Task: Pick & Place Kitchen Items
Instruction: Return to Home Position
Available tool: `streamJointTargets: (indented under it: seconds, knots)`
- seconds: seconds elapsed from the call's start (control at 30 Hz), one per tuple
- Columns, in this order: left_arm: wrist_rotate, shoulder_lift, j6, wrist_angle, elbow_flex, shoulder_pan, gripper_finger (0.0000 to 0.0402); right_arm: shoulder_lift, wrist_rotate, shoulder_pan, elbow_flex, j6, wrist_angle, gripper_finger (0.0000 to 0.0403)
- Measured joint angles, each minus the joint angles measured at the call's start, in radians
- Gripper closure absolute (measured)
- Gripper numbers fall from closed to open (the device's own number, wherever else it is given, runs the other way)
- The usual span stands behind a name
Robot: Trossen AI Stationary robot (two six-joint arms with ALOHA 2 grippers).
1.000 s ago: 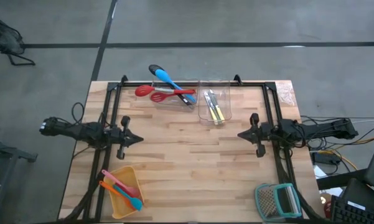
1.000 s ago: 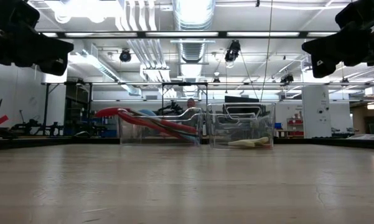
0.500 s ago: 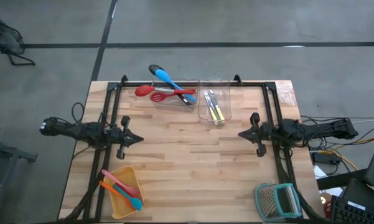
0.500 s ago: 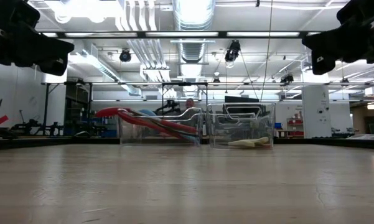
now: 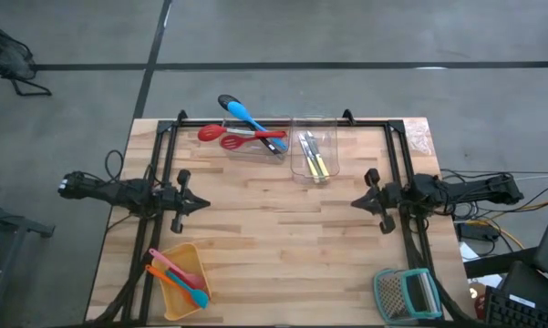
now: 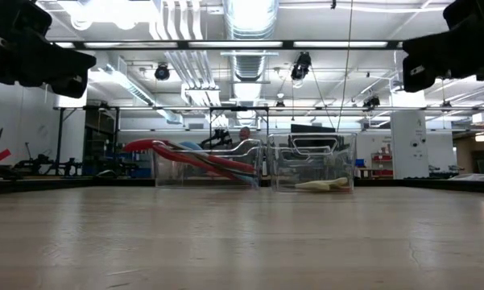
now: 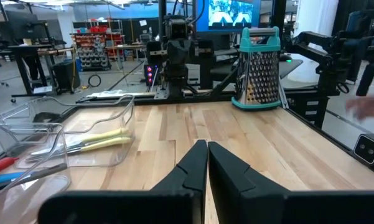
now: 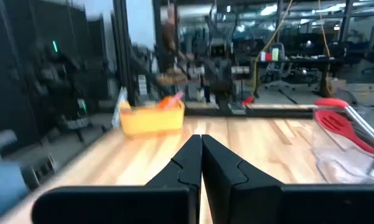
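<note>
Kitchen items look pretty much sorted from where things lie. Nearest the low camera, on the left arm's side, the yellow tray (image 5: 188, 258) sits at the near edge of the table (image 5: 274, 246). The small orange spatula (image 5: 160, 273), pink spatula (image 5: 175, 265) and teal spatula (image 5: 197, 294) are piled loosely inside it, so it's clearly the drop-off spot. Over on the near right corner stands the teal-framed grater (image 5: 407, 293), upright and well apart from everything, probably because it's not part of the job.

Mid-table, the left gripper (image 5: 201, 204) and right gripper (image 5: 355, 202) point at each other from opposite sides, well apart, hanging up above the wood. Both wrist views show each one's fingers pressed together with nothing between them. My guess is they're parked or nearly parked, since neither is near anything to grab.

At the far edge, two clear tubs sit just beside each other. The left tub (image 5: 255, 152) holds the long red slotted spoons (image 5: 221, 136) plus the blue spoon (image 5: 248, 116) and black spoon (image 5: 226, 102). Those are too long for it, so they lean out over the rim. The right tub (image 5: 301, 175) holds the yellow-handled cutlery (image 5: 317, 163) lying flat on its floor.
</note>
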Motion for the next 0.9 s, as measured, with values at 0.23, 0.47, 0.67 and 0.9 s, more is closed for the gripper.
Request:
streamJointTargets:
  seconds: [0.23,0.47,0.67,0.9]
  knots:
    - [0.000,0.000,0.000,0.002,-0.001,0.000,0.0381,0.001,0.000,0.000,0.000,-0.125,-0.084,0.0394]
    - [0.000,0.000,0.000,0.002,-0.001,0.000,0.0383,0.001,0.001,0.000,0.000,-0.102,-0.095,0.0394]
    - [0.000,0.000,0.000,0.002,-0.001,0.000,0.0381,0.001,0.001,0.000,0.000,-0.100,-0.095,0.0394]
    - [0.000,0.000,0.000,0.002,-0.001,0.000,0.0382,0.001,0.001,0.000,0.000,-0.099,-0.095,0.0394]
